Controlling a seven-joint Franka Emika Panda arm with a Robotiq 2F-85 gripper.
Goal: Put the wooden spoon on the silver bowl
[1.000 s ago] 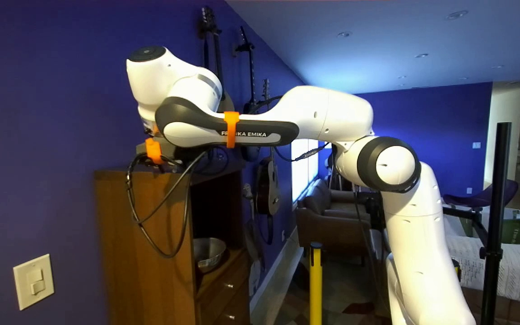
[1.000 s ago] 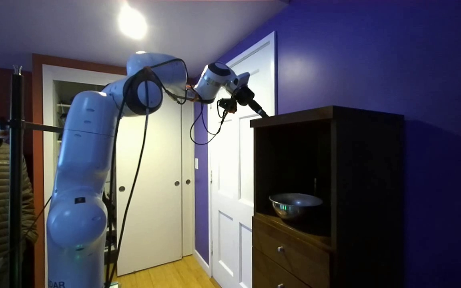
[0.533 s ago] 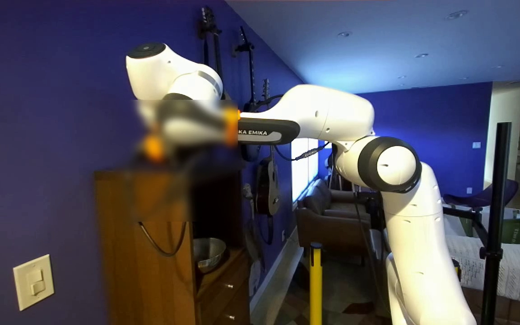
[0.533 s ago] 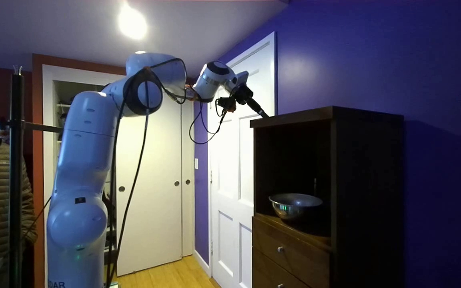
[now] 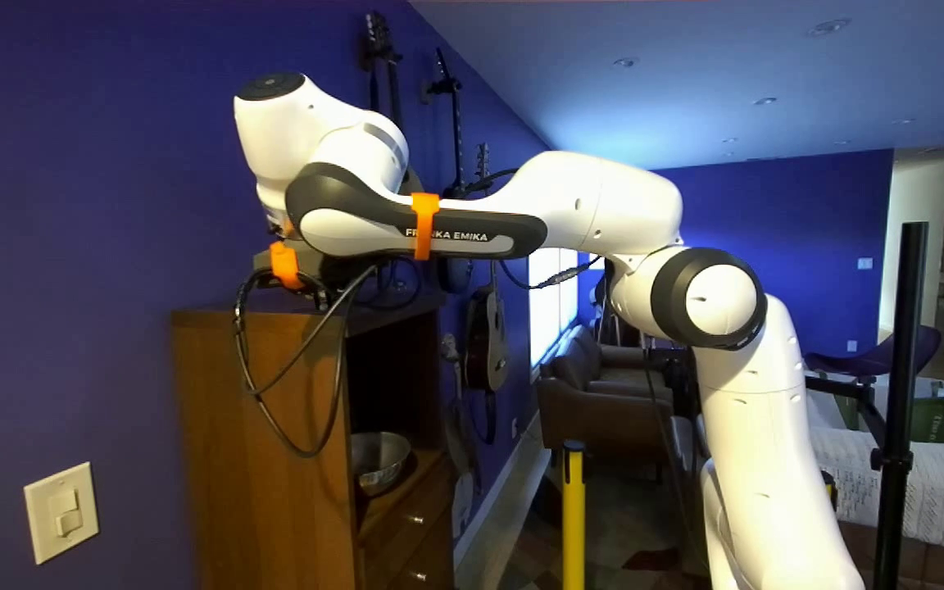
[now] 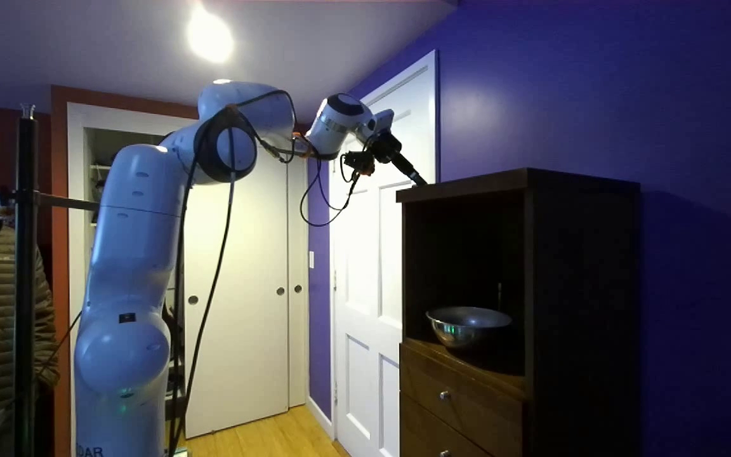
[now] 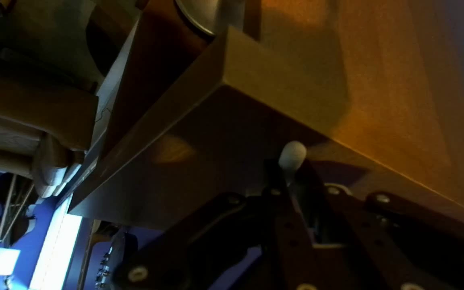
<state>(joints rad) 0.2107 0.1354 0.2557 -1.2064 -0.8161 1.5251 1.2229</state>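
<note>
The black two-fingered claw point(image 7: 290, 177) is pinched on the pale, round-tipped wooden spoon point(image 7: 293, 156) by the side edge of the brown wooden cabinet top point(image 7: 212, 133). Grasping stage, I'd say; next, lift it past the front edge, down to the round silver metal bowl point(image 6: 467, 326) below.

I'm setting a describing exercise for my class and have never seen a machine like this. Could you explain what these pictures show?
The machine is a robot arm, and the gripper at its end works as a pincer. Two pictures come from cameras standing in the room, at different places; the third comes from the arm's own wrist, looking along the gripper. The gripper is at the top of a wooden cabinet; whether it touches, I can't tell. It is closed on something pale and round-ended, most likely the wooden spoon, mostly hidden. The silver bowl stands inside the cabinet, lower down.
</note>
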